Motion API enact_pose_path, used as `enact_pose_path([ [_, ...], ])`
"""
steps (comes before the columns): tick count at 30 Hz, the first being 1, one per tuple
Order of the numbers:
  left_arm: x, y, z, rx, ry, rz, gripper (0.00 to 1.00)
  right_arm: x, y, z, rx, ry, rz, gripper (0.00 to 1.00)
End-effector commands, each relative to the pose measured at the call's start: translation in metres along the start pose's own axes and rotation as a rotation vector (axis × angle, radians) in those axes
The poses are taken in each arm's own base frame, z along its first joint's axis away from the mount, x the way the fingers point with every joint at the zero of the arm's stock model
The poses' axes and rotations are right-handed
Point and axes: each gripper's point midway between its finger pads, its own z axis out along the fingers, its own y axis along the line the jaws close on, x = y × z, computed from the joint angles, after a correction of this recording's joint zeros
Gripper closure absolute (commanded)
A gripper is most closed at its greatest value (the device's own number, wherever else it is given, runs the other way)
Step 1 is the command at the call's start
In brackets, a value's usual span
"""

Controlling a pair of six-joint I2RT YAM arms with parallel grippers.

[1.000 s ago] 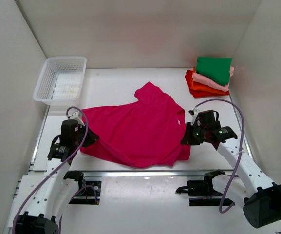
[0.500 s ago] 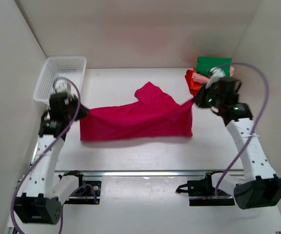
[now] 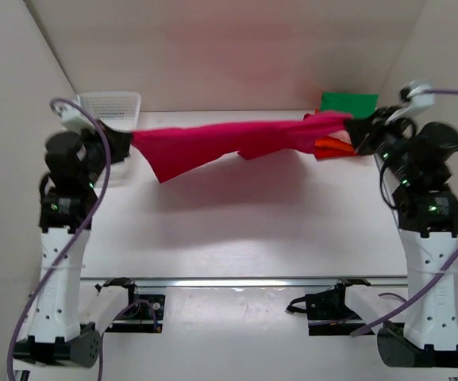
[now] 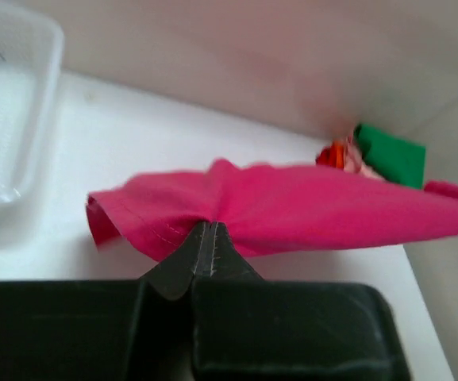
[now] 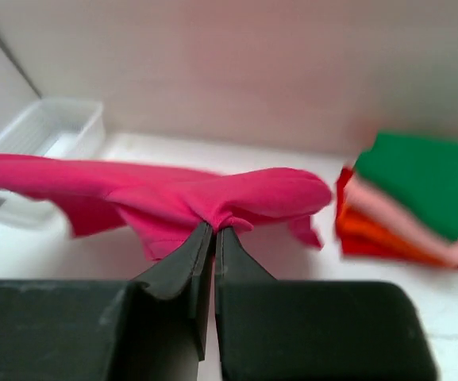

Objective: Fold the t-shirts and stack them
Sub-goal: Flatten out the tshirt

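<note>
Shirt stretched in air over table, running leftward from stack. My right gripper pinches shirt's near end just before stack, at its left front corner. My left gripper pinches other end, far left of stack. Basket also far left of stack, along same back edge of table, just behind my left gripper. Loose fold sags below span, well left of stack.

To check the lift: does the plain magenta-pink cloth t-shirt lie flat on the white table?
No, the plain magenta-pink cloth t-shirt hangs stretched above the white table between the left pincer and the right pincer.
</note>
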Motion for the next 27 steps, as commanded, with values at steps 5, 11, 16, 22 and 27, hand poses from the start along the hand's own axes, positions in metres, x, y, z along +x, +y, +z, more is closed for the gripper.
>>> enact_pose_path([
  [5, 0.236, 0.057, -0.044, -0.049, 0.425, -0.134, 1.00, 0.280, 0.043, -0.059, 0.019, 0.727, 0.341, 1.00],
  [11, 0.259, 0.078, -0.058, -0.107, 0.471, -0.092, 1.00, 0.336, 0.019, -0.091, 0.137, 0.850, 0.404, 0.12],
  [16, 0.260, 0.074, -0.051, -0.081, 0.485, -0.104, 1.00, 0.331, 0.008, -0.080, 0.145, 0.840, 0.353, 0.28],
  [22, 0.271, 0.075, -0.052, -0.080, 0.500, -0.120, 1.00, 0.389, 0.014, -0.084, 0.163, 0.992, 0.301, 0.40],
  [27, 0.270, 0.077, -0.053, -0.082, 0.490, -0.114, 1.00, 0.410, 0.001, -0.070, 0.221, 0.964, 0.355, 0.40],
])
